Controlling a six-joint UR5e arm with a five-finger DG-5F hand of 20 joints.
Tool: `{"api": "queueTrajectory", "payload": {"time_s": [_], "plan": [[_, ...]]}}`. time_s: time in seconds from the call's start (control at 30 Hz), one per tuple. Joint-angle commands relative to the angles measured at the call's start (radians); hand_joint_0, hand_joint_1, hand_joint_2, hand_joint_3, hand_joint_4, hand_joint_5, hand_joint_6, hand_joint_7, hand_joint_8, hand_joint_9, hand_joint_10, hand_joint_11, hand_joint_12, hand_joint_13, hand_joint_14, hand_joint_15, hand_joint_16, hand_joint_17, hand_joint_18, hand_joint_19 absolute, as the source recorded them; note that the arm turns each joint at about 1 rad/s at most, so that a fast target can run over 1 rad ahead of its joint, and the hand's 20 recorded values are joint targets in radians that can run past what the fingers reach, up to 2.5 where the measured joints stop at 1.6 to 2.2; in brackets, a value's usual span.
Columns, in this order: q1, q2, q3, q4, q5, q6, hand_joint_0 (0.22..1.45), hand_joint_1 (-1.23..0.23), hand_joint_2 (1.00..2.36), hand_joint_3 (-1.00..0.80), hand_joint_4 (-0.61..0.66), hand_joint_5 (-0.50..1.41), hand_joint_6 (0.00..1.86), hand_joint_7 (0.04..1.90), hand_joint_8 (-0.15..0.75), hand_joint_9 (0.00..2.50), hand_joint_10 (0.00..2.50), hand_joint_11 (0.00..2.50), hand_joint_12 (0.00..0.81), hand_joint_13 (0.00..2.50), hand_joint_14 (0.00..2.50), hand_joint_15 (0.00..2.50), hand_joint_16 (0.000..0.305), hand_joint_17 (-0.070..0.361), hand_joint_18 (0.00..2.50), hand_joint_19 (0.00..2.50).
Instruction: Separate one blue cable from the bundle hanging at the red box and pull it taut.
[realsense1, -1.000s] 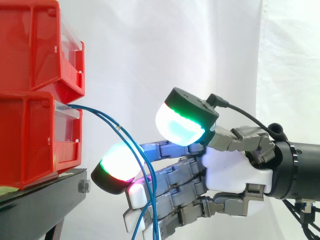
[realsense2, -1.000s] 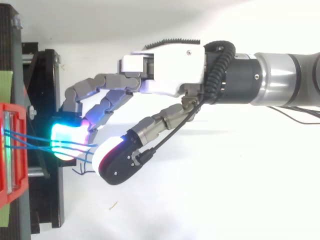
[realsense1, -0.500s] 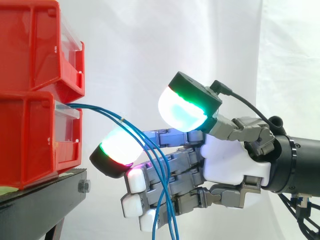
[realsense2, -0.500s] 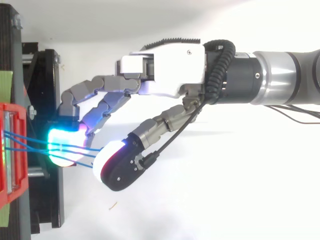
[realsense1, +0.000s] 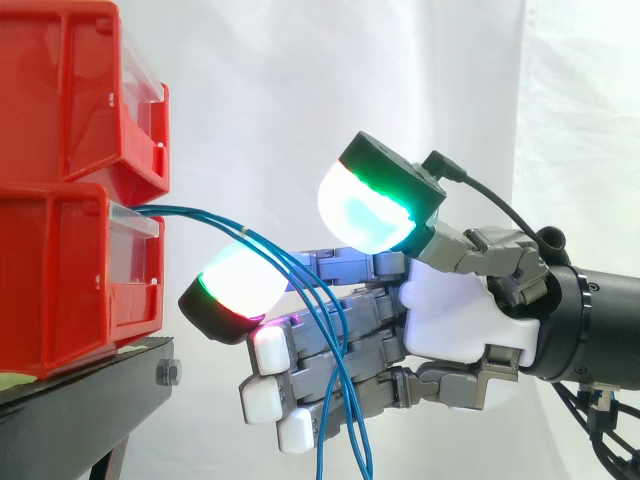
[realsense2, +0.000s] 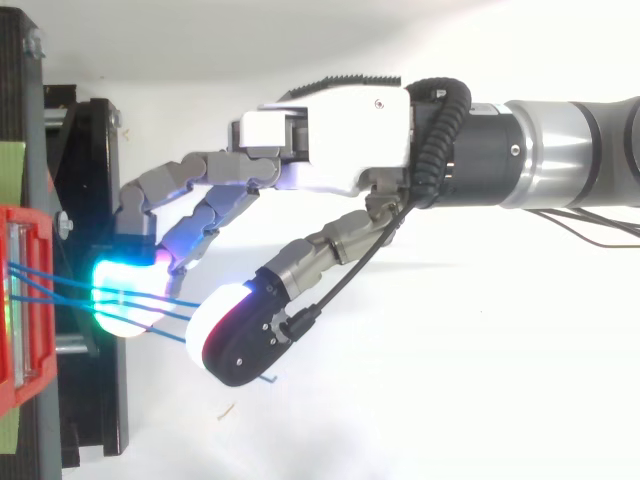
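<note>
**Hand in among the blue cables; none singled out, none taut**

Side view: the blue cables leave the front of the lower red box on the black stand. They arc over the glowing pad of the uppermost finger and drop across the lower fingers out of the bottom of the view. The hand is loosely open with its fingers half bent. Its thumb pad stands well above the strands, so nothing is pinched. The cables sag, so by my reading both the separating and the pulling are left to do.

Top view: the hand reaches toward the box, with the strands running side by side between finger pad and thumb. They seem to fan slightly, though whether one lies apart is hard to make out.
</note>
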Motion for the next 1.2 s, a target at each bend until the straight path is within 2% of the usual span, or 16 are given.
{"api": "queueTrajectory", "payload": {"time_s": [0.0, 0.33, 0.7, 0.83, 0.93, 1.17], "plan": [[-0.001, 0.000, -0.001, 0.000, -0.001, 0.000, 0.60, -0.63, 1.00, -0.48, 0.29, -0.17, 0.50, 1.01, 0.349, 0.72, 0.01, 0.62, 0.411, 0.71, 0.01, 0.38, 0.051, 0.116, 0.71, 0.46], [-0.006, -0.006, -0.003, 0.003, -0.016, 0.004, 0.63, -0.68, 1.00, -0.45, 0.29, -0.17, 0.50, 1.05, 0.346, 0.74, 0.01, 0.64, 0.406, 0.75, 0.01, 0.40, 0.050, 0.113, 0.74, 0.46], [-0.009, -0.008, -0.003, 0.007, -0.010, 0.004, 0.62, -0.67, 1.00, -0.46, 0.29, -0.17, 0.50, 1.04, 0.345, 0.74, 0.01, 0.64, 0.405, 0.77, 0.01, 0.40, 0.050, 0.113, 0.76, 0.48], [-0.011, -0.042, -0.004, 0.029, -0.010, 0.015, 0.62, -0.67, 1.00, -0.46, 0.29, -0.17, 0.50, 1.03, 0.344, 0.74, 0.01, 0.64, 0.406, 0.76, 0.01, 0.40, 0.051, 0.114, 0.76, 0.47], [-0.006, -0.042, -0.004, 0.047, -0.009, 0.010, 0.61, -0.66, 1.00, -0.46, 0.29, -0.17, 0.50, 1.03, 0.348, 0.74, 0.01, 0.63, 0.407, 0.77, 0.01, 0.40, 0.051, 0.114, 0.76, 0.47], [-0.006, -0.042, 0.003, 0.044, -0.012, 0.010, 0.61, -0.66, 1.00, -0.46, 0.29, -0.17, 0.50, 1.03, 0.347, 0.74, 0.01, 0.64, 0.408, 0.77, 0.01, 0.40, 0.051, 0.114, 0.76, 0.47]]}}
